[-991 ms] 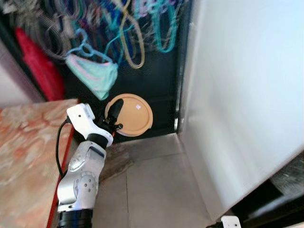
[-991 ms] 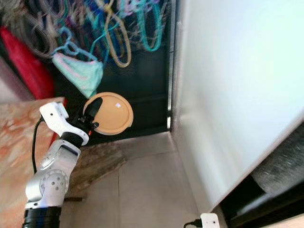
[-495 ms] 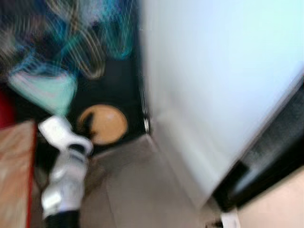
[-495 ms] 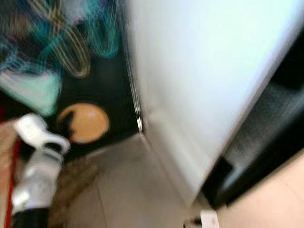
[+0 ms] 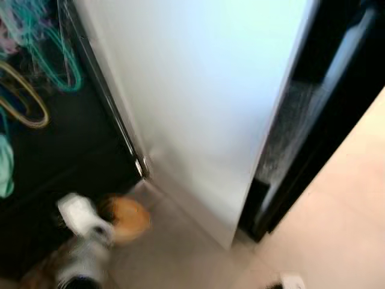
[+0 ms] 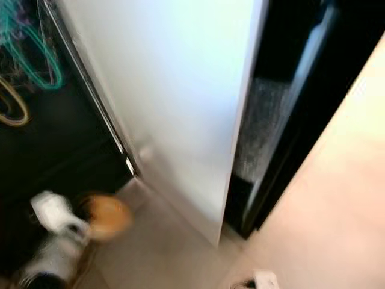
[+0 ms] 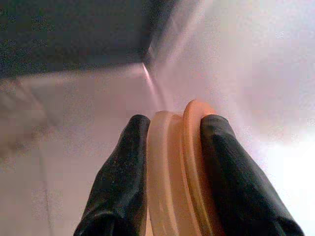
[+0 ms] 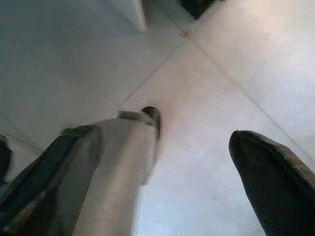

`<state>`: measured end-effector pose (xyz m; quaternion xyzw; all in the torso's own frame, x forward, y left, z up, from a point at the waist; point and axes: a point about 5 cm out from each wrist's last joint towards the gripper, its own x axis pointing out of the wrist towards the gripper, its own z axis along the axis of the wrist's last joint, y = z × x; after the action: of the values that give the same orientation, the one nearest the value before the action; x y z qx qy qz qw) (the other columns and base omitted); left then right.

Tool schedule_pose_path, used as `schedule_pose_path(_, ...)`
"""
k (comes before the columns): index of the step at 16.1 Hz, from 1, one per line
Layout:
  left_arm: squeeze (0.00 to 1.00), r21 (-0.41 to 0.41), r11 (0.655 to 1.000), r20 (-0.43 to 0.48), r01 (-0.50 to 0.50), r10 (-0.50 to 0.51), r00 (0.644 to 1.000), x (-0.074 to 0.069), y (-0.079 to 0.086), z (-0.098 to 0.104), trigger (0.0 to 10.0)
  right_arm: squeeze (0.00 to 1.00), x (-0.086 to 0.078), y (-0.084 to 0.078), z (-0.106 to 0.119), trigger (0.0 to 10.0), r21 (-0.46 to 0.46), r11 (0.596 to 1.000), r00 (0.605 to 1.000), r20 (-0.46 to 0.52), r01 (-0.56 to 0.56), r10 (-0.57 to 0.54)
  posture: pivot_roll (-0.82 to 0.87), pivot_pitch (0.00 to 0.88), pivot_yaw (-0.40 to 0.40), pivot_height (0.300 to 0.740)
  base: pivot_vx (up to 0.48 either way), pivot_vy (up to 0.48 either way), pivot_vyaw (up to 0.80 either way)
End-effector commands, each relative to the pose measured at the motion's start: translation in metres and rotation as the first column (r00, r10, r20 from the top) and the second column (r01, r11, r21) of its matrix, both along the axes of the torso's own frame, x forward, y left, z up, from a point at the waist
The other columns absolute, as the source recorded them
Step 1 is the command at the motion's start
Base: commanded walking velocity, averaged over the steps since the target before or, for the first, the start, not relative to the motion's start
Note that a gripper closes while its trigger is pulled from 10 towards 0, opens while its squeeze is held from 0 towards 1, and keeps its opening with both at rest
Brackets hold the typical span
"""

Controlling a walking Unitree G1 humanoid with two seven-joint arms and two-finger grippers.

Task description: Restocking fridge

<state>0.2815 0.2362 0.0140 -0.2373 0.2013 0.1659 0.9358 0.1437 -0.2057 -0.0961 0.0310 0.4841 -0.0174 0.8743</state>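
You are mid-walk toward the fridge (image 5: 198,102), and the head views are blurred, so the step in hand looks like carrying rather than placing. Keep the left hand (image 7: 172,142) clenched on the round tan container (image 7: 177,172) until you stand square to the fridge; the wrist view shows its two black fingers (image 7: 120,182) pressing either side of the container's stacked rims, held edge-on. That is a thin grip on a smooth edge, so I would avoid quick turns, which could let it slide out.

The white fridge side fills the middle of the scene, with a dark opening (image 5: 313,120) to its right, past the white panel's near edge. Judging from this, you need to come round further to the right, on the pale floor (image 5: 337,229), before you can reach any shelf. Steer wide of the fridge's near corner.

The left arm (image 5: 81,241) is lowered at the lower left, gripper pointing forward and down, carrying the container in front of it, near the fridge's left corner and the dark wall hung with coloured hangers (image 5: 42,66).

The right hand (image 8: 162,152) hangs low over the tiled floor, its fingers spread apart and holding nothing.
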Motion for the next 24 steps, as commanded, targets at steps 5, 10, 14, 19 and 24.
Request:
schedule_pose_path(5,0.0,-0.007,0.999,-0.15,-0.033,0.032,0.988,-0.026,0.012,-0.034,10.0,0.0,-0.003,0.003,-0.001,10.0,-0.014,0.999,0.999,0.005,0.037,-0.037,0.0,0.092,0.084,0.74,0.0,0.0,-0.8)
schedule_pose_path(10,0.0,-0.004,1.0,-0.258,-0.002,0.0,0.966,-0.054,0.005,-0.06,10.0,0.0,-0.002,-0.003,0.003,10.0,-0.113,0.974,0.975,0.125,0.196,-0.182,0.0,0.069,0.081,0.74,0.0,0.0,0.0)
schedule_pose_path(14,0.0,-0.012,1.0,-0.266,-0.014,0.01,0.964,-0.062,0.006,-0.065,10.0,0.0,-0.001,-0.007,0.012,10.0,-0.149,0.932,0.917,0.286,0.33,-0.279,-0.02,0.059,0.081,0.74,0.0,0.0,0.0)
schedule_pose_path(19,0.0,0.004,1.0,-0.307,0.018,-0.016,0.952,-0.074,0.007,-0.072,10.0,0.0,0.134,-0.037,0.143,10.0,-0.118,0.958,0.566,0.823,0.26,-0.053,-0.04,0.016,0.085,0.74,0.0,0.0,0.0)
schedule_pose_path(24,0.0,-0.002,1.0,-0.342,0.02,-0.019,0.94,-0.085,0.012,-0.078,10.0,0.0,0.148,0.004,0.185,10.0,-0.129,0.988,0.504,0.861,0.09,0.066,-0.04,0.05,0.085,0.74,0.0,0.0,0.0)
